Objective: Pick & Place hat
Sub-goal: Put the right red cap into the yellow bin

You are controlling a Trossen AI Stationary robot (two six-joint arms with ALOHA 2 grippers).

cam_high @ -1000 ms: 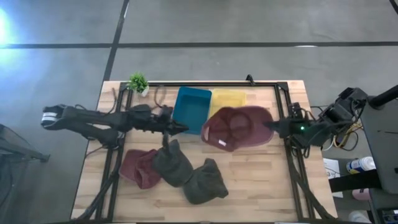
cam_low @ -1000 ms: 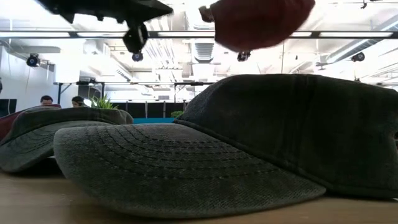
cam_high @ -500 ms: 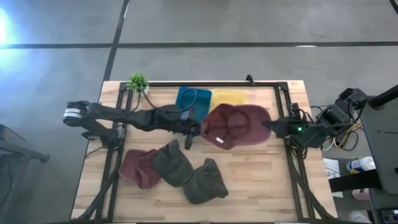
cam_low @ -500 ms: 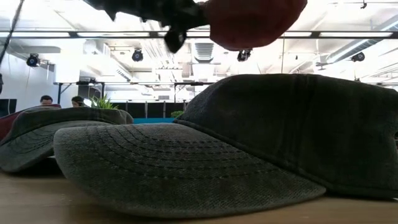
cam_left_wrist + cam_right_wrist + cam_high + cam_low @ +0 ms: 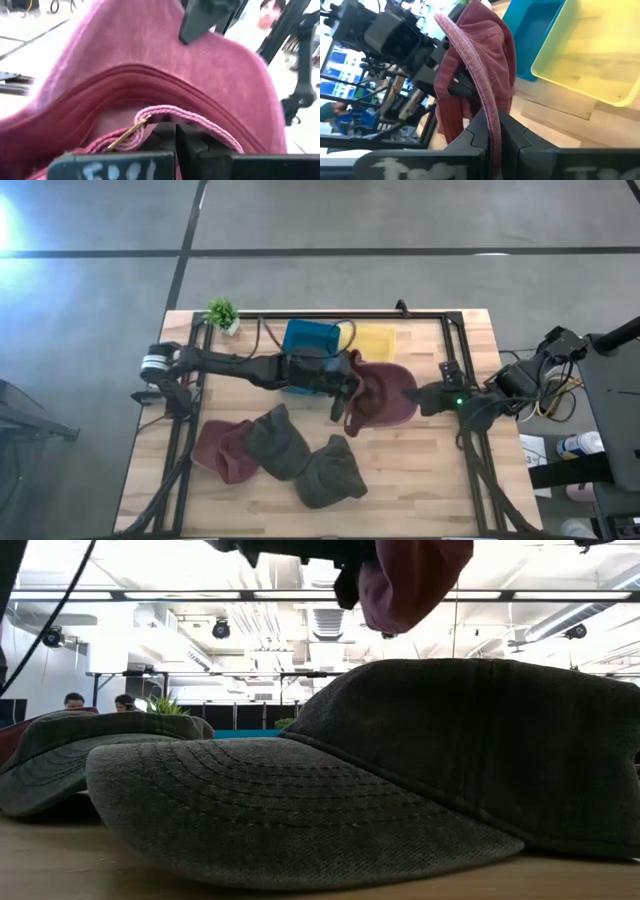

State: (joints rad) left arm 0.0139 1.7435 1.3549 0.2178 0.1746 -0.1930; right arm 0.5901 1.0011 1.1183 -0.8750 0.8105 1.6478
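A red hat (image 5: 385, 395) hangs above the table between my two grippers, beside the blue bin (image 5: 305, 345) and the yellow bin (image 5: 372, 338). My right gripper (image 5: 425, 398) is shut on it from the table's right. My left gripper (image 5: 345, 390), shut, reaches across the blue bin to the hat's back, where a pink strap with a brass buckle (image 5: 131, 131) arcs just past its fingertips (image 5: 176, 137). A maroon hat (image 5: 218, 450) and two dark olive hats (image 5: 278, 442) (image 5: 330, 470) lie on the wood nearer the front. My left gripper's shut fingertips stand against the hat's back opening, just under the adjusting strap (image 5: 165, 112), coming level from the table's left. Whether they press on the cloth or only stand at it, I cannot tell. My right gripper pinches the hat's brim (image 5: 490, 117) between its two fingers, its edge running between them. The fingers come roughly level from the table's right. The hat is lifted clear, hollow up, its crown (image 5: 487, 45) bunched beyond the brim.
A small green plant (image 5: 221, 311) stands at the far left corner. A black frame (image 5: 400, 313) runs round the table top. In the low view the olive hats (image 5: 400, 770) fill the foreground. People sit far off in the room (image 5: 74, 700).
My left gripper has gone toward the table's right edge, over the blue bin, up to the red hat, staying shut. The hat, earlier spread with its hollow up, is still hollow up but bunched narrower. My right gripper has shifted a little toward the near edge with it.
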